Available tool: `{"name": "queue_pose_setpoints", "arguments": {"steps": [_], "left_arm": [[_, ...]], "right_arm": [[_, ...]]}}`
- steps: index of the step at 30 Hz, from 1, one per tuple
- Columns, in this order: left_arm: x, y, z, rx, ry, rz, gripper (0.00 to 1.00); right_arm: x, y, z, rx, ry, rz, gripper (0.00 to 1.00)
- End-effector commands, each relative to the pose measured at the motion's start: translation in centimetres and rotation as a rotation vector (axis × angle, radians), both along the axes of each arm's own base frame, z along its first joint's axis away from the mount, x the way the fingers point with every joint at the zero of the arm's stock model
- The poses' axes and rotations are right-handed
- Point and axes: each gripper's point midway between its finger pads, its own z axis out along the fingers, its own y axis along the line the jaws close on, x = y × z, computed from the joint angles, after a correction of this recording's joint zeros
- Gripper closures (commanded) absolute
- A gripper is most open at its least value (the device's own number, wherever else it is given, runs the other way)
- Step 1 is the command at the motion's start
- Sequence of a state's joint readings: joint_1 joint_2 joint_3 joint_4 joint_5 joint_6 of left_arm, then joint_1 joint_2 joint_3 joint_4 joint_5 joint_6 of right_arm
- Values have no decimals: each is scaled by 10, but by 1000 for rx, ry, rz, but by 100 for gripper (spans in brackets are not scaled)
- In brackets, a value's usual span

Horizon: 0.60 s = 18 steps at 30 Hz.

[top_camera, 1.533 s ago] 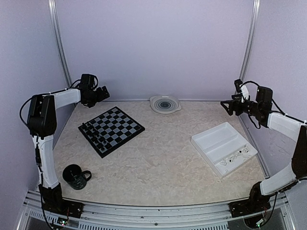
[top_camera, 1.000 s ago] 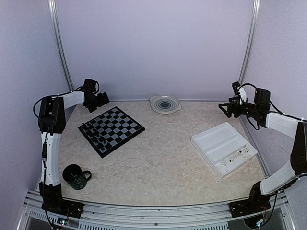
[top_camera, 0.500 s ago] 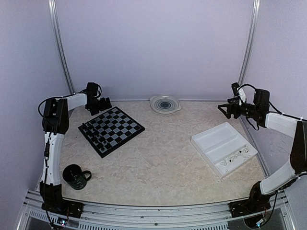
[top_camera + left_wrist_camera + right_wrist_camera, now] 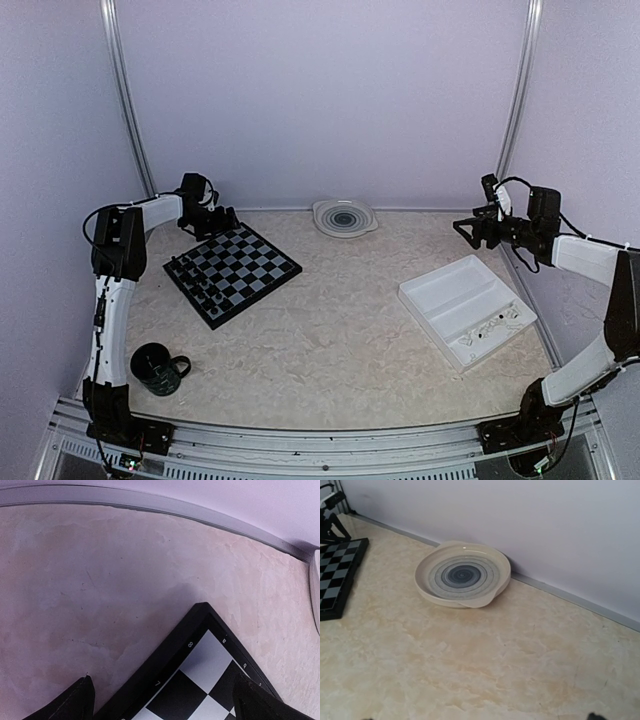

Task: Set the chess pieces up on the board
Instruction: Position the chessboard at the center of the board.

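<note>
here, board (image 4: 200, 680) cropped, chess pieces (image 4: 198, 283) indistinct

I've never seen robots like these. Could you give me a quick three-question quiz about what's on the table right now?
1. True or false: the left hand is open, by the far corner of the board.
2. Where on the board do chess pieces stand? A) along its near-left edge B) in the middle C) along its far-right edge
3. Name the dark thing with a handle, standing apart from the board.
Key: 1 true; 2 A; 3 the mug.
</note>
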<state>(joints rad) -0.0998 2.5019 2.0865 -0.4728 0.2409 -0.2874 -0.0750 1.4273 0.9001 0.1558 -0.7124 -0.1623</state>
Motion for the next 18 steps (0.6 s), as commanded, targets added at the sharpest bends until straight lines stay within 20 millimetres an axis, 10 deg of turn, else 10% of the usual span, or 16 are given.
{"name": "queue_pose_setpoints", "arguments": {"steps": [1, 8, 18], "left_arm": [[-27, -29, -20, -100, 105, -101, 6], [-63, -60, -13, -98, 146, -160, 7], [-151, -154, -26, -7, 259, -381, 10]], "right_arm": [[0, -5, -6, 10, 14, -4, 8], [-2, -3, -4, 17, 14, 7, 8], [-5, 0, 0, 32, 12, 25, 9]]}}
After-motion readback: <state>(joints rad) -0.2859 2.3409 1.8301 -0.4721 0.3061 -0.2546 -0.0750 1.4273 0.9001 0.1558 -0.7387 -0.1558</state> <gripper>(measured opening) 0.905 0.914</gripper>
